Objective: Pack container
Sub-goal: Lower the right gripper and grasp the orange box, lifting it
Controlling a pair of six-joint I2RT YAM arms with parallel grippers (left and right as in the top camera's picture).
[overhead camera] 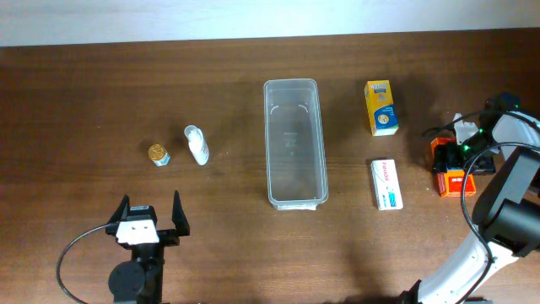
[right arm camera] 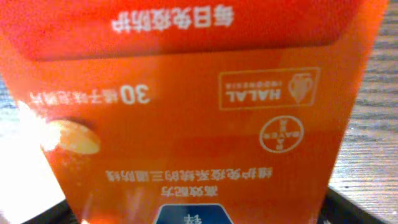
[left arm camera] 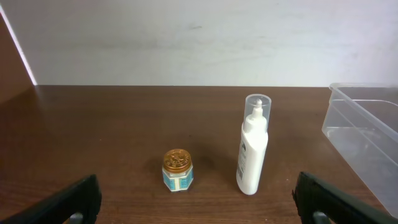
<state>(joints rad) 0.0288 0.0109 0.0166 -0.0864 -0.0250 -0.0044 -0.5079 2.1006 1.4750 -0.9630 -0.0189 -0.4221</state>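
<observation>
Nearest, an orange box (right arm camera: 186, 112) fills the right wrist view. Overhead it sits at the right edge, half hidden under the right gripper (overhead camera: 460, 162), whose finger spread cannot be told. The left gripper (overhead camera: 150, 211), lower left, is spread wide. Beyond it sit a gold-lidded jar (left arm camera: 177, 170) and white bottle (left arm camera: 254, 149). The clear container (overhead camera: 294, 142) sits mid-frame overhead, cut off at the left wrist view's right edge.

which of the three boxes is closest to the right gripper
The orange box, farthest right, directly at the right gripper. The yellow box and white box lie apart from it, beside the container.
</observation>
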